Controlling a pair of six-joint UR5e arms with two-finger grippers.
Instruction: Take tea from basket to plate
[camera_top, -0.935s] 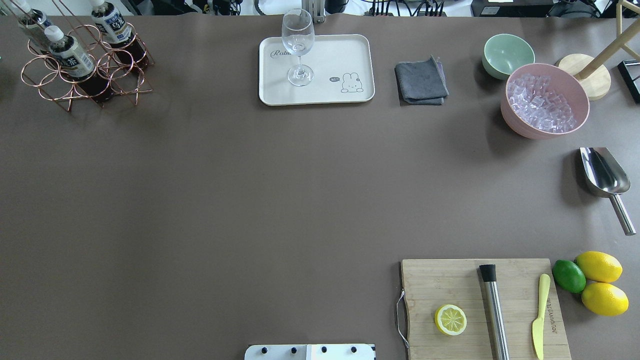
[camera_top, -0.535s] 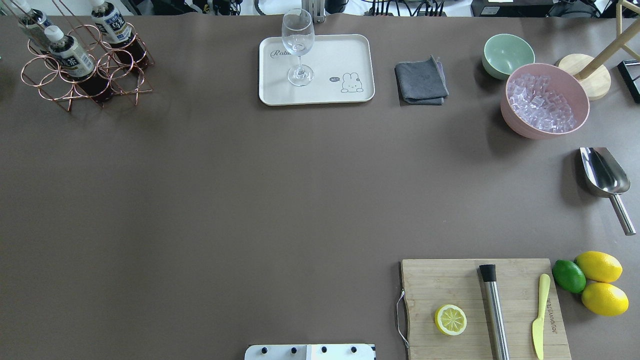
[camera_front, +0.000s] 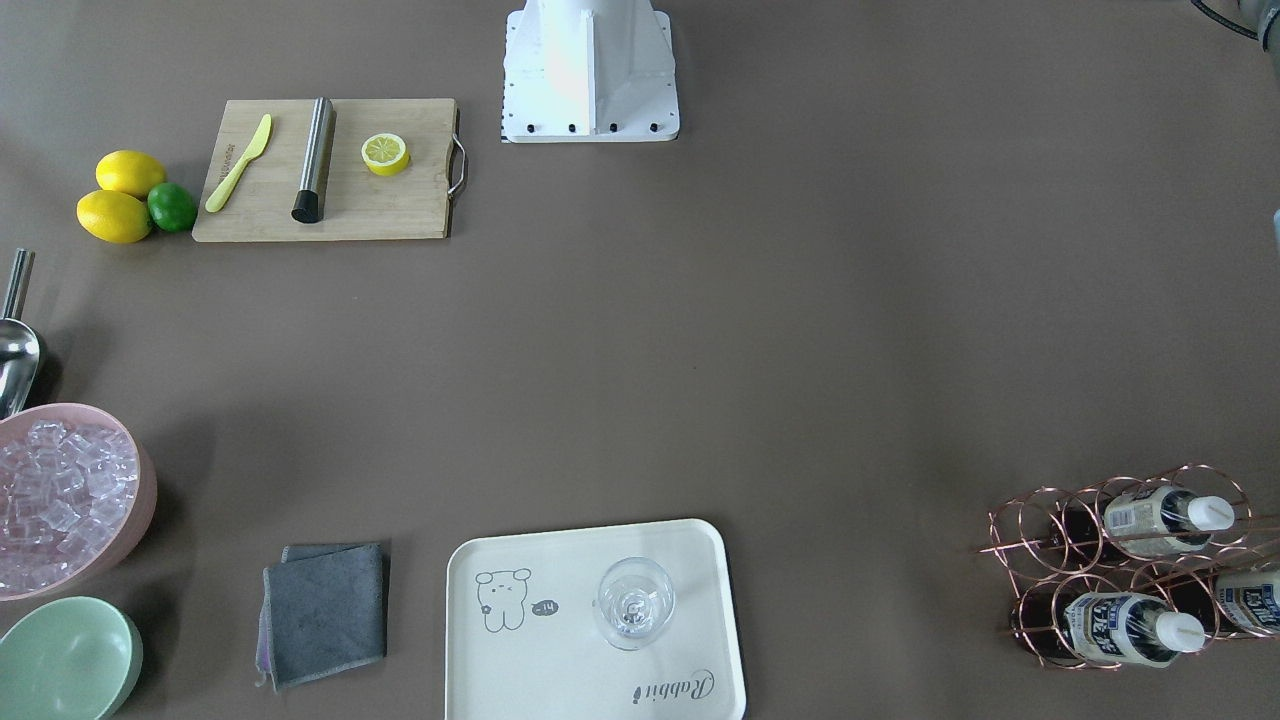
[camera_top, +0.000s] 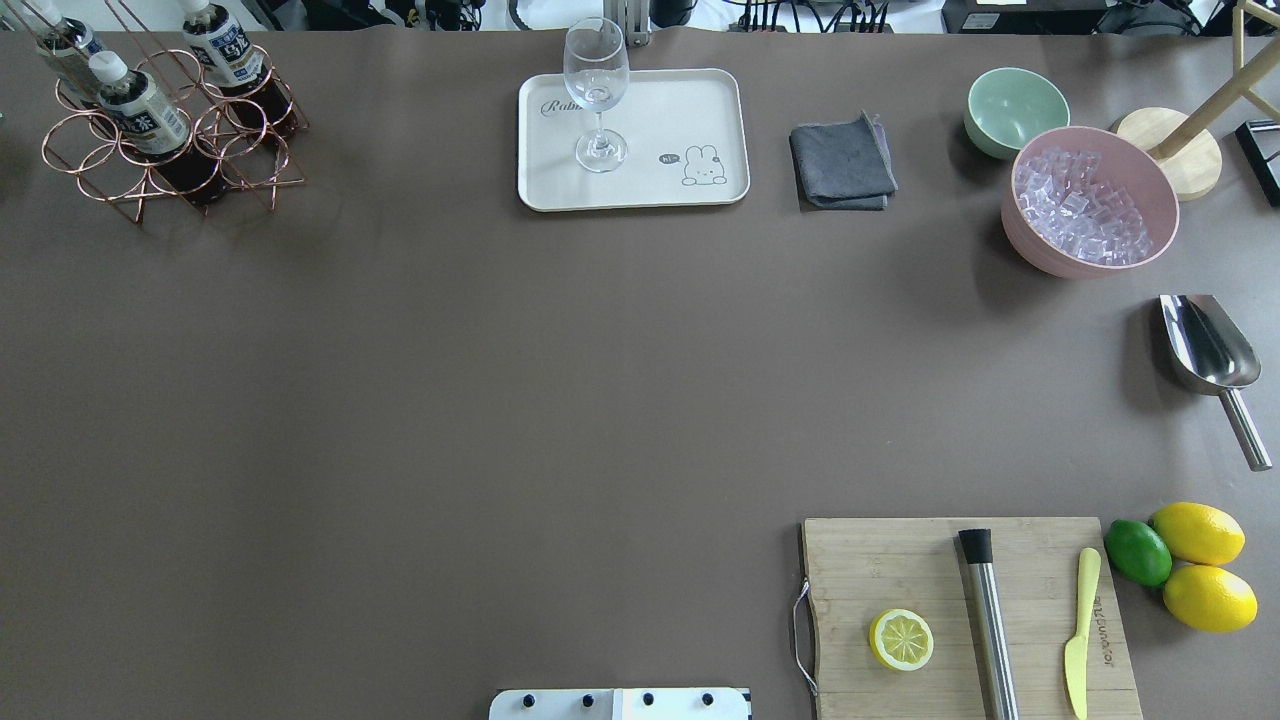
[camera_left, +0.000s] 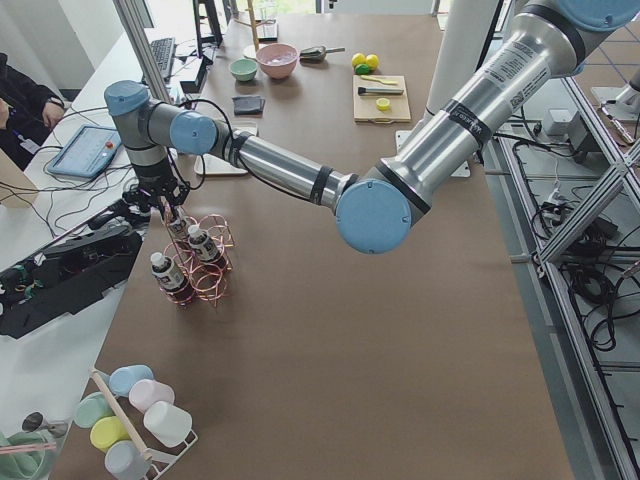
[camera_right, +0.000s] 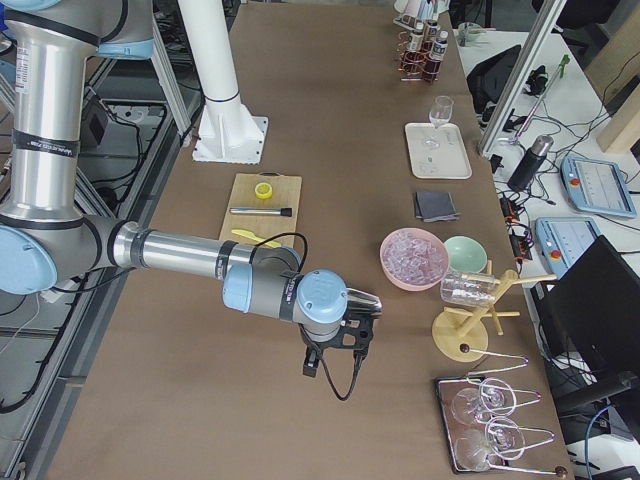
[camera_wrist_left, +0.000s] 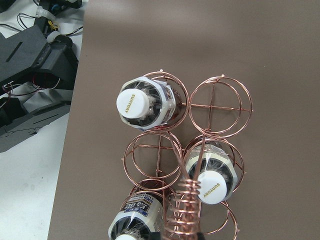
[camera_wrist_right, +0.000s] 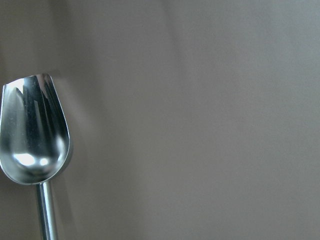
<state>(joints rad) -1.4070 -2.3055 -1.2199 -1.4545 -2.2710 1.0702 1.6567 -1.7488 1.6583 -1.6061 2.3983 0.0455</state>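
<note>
All three tea bottles (camera_top: 143, 112) upright in basket (camera_top: 95, 165) at table (camera_top: 500, 400) corner, plate (camera_top: 690, 110) well apart, carrying a wine glass (camera_top: 597, 90); left hand (camera_left: 168, 208) just over basket, right hand (camera_right: 350, 325) near scoop (camera_wrist_right: 32, 130), the right spread wide, can't tell whether the left is spread or pinched.

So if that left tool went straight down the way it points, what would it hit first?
Probably the basket: its coiled handle seems to rise right under the left tool, with a capped tea bottle just beside it. Depth is unclear.
</note>
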